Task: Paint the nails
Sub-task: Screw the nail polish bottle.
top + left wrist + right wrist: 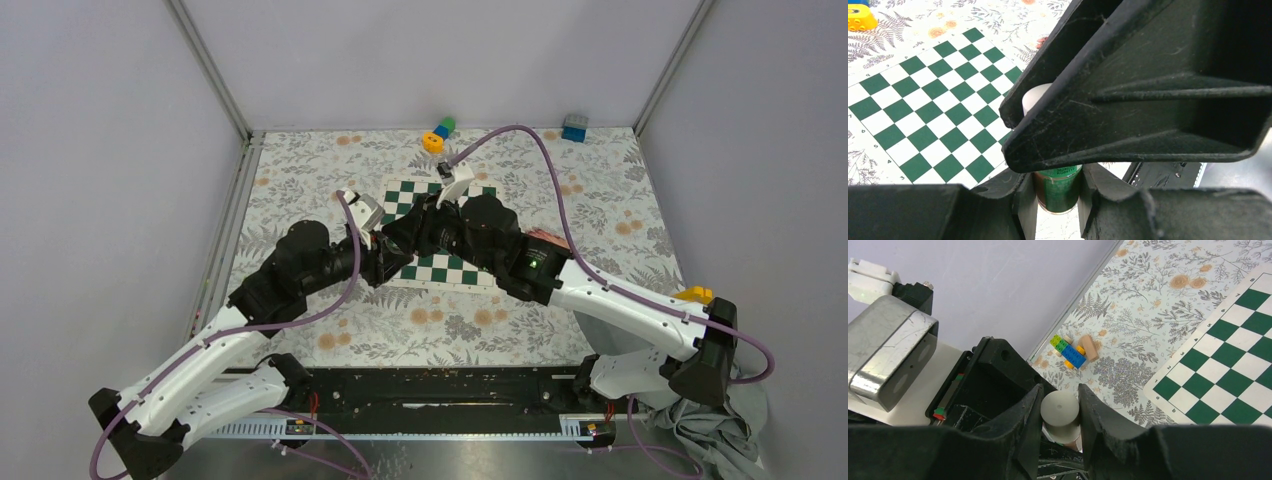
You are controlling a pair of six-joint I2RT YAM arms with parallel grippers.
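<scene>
Left wrist: left hand [1056, 197] around glossy green bottle [1058, 184]; right hand [1060, 416] around white cap [1059, 406].

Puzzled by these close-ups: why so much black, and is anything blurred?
Left wrist view: the other arm's finger, close to the lens, blocks most; bottle dim. Right wrist view: own fingers fill the bottom; cap sharp. Top view: even light, no blur.

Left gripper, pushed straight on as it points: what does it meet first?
Likely the fingers of the right gripper, crossing ahead on the white cap of the green bottle the left gripper holds.
</scene>
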